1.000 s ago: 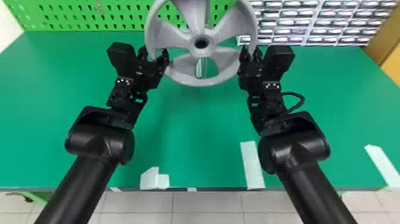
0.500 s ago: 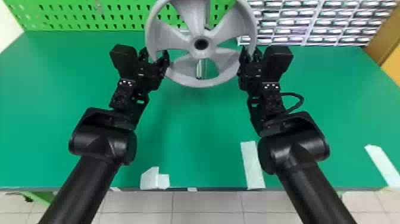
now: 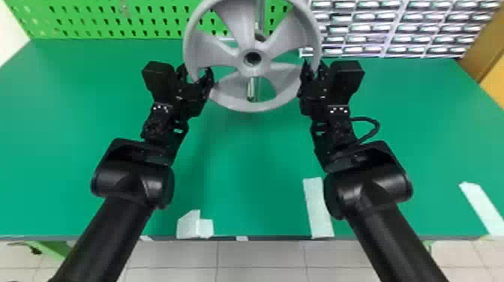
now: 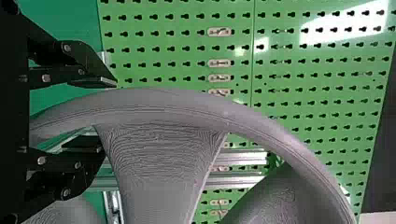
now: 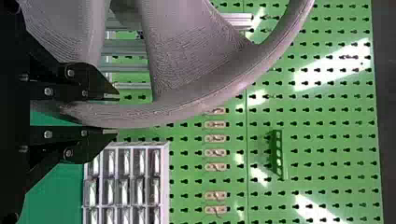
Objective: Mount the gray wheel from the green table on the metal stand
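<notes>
The gray wheel (image 3: 237, 22) stands upright in front of the metal stand (image 3: 254, 89), whose upright shows behind the spokes. On its left rim my left gripper (image 3: 195, 77) stands open, with fingers either side of the rim. In the left wrist view, gaps separate that gripper (image 4: 100, 112) from the wheel's rim (image 4: 163, 102). My right gripper (image 3: 314, 73) is shut on the right rim; in the right wrist view that gripper (image 5: 112, 115) closely flanks the wheel's rim (image 5: 187, 108). Whether the hub is on the stand's shaft cannot be told.
The green table (image 3: 243, 161) spreads under both arms, with white tape strips (image 3: 318, 210) near its front edge. A green pegboard (image 3: 150, 18) rises behind it, and a rack of small drawers (image 3: 375, 28) stands at the back right.
My left arm and gripper have shifted slightly to the right along the rim. The wheel's hub has dropped a little in the head view. The right arm has hardly moved.
</notes>
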`<state>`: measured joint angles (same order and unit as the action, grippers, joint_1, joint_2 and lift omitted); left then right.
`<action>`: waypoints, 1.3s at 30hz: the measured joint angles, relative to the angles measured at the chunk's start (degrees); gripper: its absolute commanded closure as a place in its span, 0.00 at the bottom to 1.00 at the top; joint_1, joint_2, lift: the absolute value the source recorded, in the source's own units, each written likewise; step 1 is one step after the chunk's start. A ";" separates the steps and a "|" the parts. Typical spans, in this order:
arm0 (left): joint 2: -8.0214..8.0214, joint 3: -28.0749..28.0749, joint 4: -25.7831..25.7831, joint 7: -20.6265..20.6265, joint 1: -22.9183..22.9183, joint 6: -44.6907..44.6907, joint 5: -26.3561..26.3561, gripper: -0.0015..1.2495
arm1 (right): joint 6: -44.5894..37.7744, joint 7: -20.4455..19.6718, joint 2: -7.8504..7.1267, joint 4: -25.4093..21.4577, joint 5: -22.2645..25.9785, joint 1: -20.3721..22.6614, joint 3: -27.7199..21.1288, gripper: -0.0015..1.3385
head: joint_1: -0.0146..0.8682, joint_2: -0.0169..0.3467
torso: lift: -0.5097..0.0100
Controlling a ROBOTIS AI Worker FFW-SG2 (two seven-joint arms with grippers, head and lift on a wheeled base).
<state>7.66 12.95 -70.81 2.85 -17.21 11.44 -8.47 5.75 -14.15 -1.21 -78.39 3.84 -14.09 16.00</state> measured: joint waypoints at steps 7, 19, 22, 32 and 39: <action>-0.16 0.19 1.72 -0.01 -0.67 1.04 0.58 0.60 | 1.11 -0.81 0.14 1.51 -0.85 -0.18 0.16 0.86 | 1.00 0.19 | 0.79; -0.19 0.67 4.18 -0.01 -2.01 2.38 0.73 0.60 | 1.87 -1.14 0.24 3.25 -1.70 -0.81 0.03 0.86 | 1.00 0.19 | 0.79; -0.19 0.73 4.40 -0.01 -2.23 2.51 0.76 0.60 | 2.02 -1.14 0.22 3.64 -1.72 -1.08 0.13 0.86 | 1.00 0.19 | 0.79; -0.19 0.67 5.56 -0.01 -3.22 3.23 0.96 0.60 | 2.26 -1.15 0.18 4.83 -1.73 -2.19 0.34 0.86 | 1.00 0.19 | 0.79; -0.19 0.59 6.13 -0.01 -3.85 3.41 1.22 0.60 | 2.33 -1.15 0.16 5.65 -1.73 -2.88 0.39 0.86 | 1.00 0.19 | 0.79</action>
<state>7.47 13.54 -64.68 2.84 -21.06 14.85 -7.25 8.09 -15.29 -1.05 -72.74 2.11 -16.97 16.39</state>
